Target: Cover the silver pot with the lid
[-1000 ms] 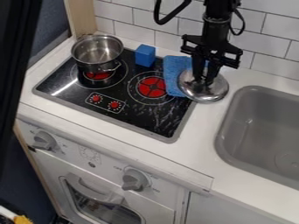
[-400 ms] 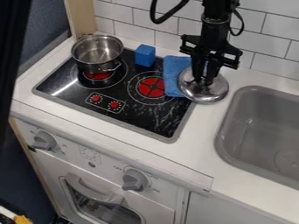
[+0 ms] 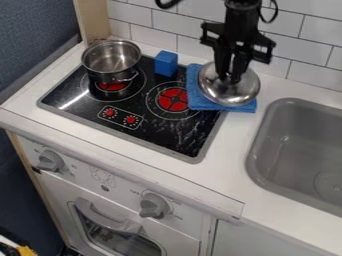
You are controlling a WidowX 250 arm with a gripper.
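"So, where's the lid (image 3: pixel 242 95) from where you're standing?"

"Over on the right, above the blue cloth (image 3: pixel 194 82). The gripper (image 3: pixel 229 79) has it by the middle."

"Are the fingers (image 3: pixel 240 65) spread?"

"No, they're pinching the lid, pointing down at its centre. The lid's tilted a bit, shiny side up. Whether its rim touches the cloth, I can't tell."

"And the cloth, is that on the stove (image 3: pixel 167 135)?"

"Partly. It lies over the stove's right edge, at the far end, and runs onto the white counter (image 3: pixel 230 160). A corner pokes out at the near right of the lid."

"What about the silver pot (image 3: pixel 110 61)?"

"Far left of the stove, upright on the left burner (image 3: pixel 112 86), well apart from the lid. It's open; you can see right down inside."

"That blue block (image 3: pixel 166 63), is it touching the pot?"

"No, it's just to the right of it, near the stove's far edge, between pot and cloth. The right burner (image 3: pixel 174 100) is on the near side of the block."

"And the grey sink (image 3: pixel 257 150)?"

"Right of the stove, set into the counter."
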